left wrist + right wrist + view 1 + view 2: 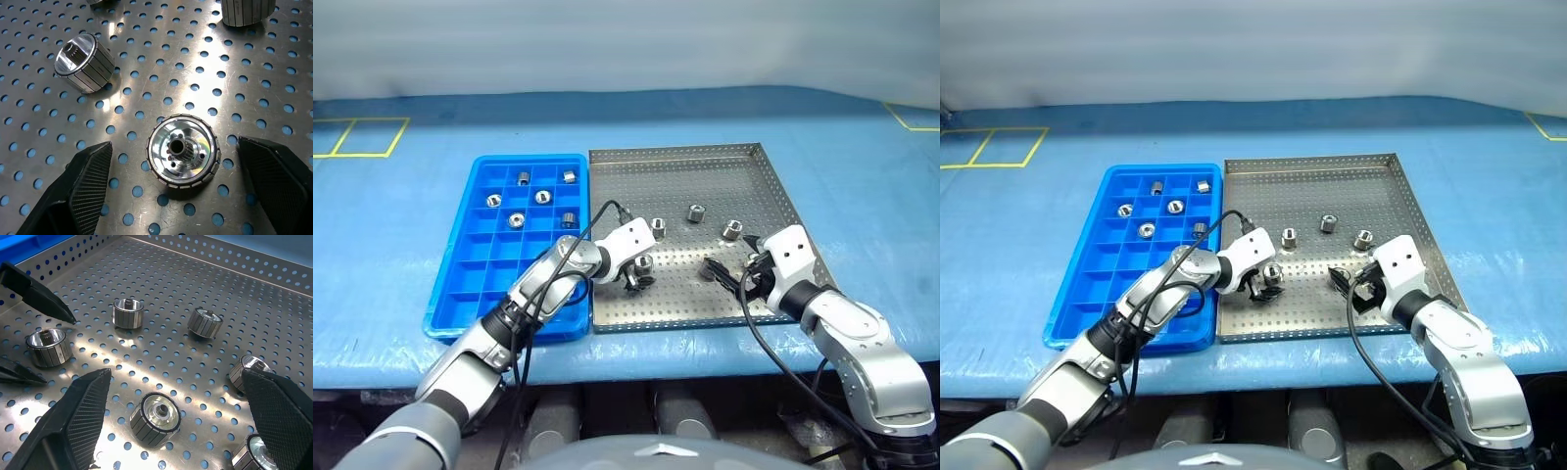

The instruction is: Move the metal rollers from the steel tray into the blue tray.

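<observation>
Left claw (183,196) stands open astride a metal roller (183,157), fingers not touching it.

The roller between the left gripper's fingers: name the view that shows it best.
Left wrist view: the roller lies end-up on the steel tray, central hole plain, apart from both fingers. The eye views show it small; the right wrist view shows its side.

workshop or test lab: blue-covered bench (401,225), yellow tape markings (357,137), perforated steel tray (685,166), compartmented blue tray (460,264).
</observation>
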{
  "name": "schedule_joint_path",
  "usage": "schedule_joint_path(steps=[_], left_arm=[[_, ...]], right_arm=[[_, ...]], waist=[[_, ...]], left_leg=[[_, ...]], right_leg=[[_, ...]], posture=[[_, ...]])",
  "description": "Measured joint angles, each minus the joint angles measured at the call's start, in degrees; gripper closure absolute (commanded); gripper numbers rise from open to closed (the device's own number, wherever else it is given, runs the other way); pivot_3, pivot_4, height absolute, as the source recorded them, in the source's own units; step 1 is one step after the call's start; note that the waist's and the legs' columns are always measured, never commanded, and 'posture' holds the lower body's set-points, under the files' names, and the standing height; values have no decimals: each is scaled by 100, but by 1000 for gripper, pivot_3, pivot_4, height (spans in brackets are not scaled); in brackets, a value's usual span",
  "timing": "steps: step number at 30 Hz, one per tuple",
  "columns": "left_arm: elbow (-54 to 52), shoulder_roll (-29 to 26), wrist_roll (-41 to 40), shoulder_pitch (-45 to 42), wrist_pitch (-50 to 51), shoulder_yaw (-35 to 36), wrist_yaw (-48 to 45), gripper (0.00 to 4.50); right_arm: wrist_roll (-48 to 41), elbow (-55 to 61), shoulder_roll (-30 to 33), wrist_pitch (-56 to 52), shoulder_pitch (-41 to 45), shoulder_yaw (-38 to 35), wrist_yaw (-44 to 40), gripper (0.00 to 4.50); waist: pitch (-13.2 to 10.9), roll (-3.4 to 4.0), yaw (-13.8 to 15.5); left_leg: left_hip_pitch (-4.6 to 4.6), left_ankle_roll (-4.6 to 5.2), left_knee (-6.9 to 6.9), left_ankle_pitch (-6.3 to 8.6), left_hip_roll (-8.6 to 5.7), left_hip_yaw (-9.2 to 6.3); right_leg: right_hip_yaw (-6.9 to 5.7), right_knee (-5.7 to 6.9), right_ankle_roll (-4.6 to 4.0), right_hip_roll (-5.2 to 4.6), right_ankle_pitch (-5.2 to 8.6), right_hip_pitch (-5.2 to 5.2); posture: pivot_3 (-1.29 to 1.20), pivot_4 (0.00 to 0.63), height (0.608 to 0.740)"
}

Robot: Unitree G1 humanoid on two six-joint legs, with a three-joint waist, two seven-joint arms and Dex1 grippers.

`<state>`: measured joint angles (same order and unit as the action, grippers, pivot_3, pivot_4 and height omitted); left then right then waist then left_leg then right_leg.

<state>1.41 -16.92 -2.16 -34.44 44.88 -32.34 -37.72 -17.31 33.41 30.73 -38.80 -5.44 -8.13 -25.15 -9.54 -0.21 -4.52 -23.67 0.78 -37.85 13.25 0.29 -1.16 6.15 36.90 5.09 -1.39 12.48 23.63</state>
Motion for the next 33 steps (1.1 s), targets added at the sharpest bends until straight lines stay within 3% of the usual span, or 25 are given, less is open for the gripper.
schedule_joint_path(steps=[4, 7, 10, 24, 28, 33], left_arm=[[43, 66, -14, 4, 16, 0, -35, 2192], [43, 79, -22, 12, 56, 21, -59, 2192], [27, 86, -32, 45, 60, 54, -75, 2683], [-735, 229, -461, 385, 259, 922, 75, 2717], [-1383, 330, -710, 462, 553, 1545, 400, 2717], [-2586, -114, -724, 826, 1088, 2187, 894, 2717]], right_arm=[[16, 0, 0, 1, 20, 53, 8, 0], [21, -1, 1, 1, 62, 79, 9, 0], [20, -1, 1, 1, 87, 108, 1, 0], [18, -155, 48, -3, 361, 434, -246, 0], [-7, -175, 60, -2, 518, 444, -372, 0], [-249, -309, 147, 69, 654, 533, -906, 0]], waist=[[0, 0, -1], [0, 0, 3], [0, 0, 11], [0, 0, 60], [-1, -2, 80], [-1, -2, 99]], left_leg=[[0, 0, 0, 0, 0, 0], [0, 0, 0, 0, 0, 0], [0, 0, 0, 0, 0, 0], [-3, 0, -1, 0, 0, -2], [-2, 0, -2, 0, 1, -7], [6, 0, 7, 0, 5, -13]], right_leg=[[0, 1, 0, 0, 0, 1], [0, 1, 1, 0, 0, 0], [0, 1, 1, 0, -1, 0], [0, 1, 24, 0, -15, 1], [-2, 2, 26, 0, -17, -1], [-6, 4, 24, 3, -16, -3]], posture=[[-90, 150, 740], [-87, 150, 740], [-75, 150, 740], [-28, 150, 740], [33, 150, 740], [107, 150, 740]])
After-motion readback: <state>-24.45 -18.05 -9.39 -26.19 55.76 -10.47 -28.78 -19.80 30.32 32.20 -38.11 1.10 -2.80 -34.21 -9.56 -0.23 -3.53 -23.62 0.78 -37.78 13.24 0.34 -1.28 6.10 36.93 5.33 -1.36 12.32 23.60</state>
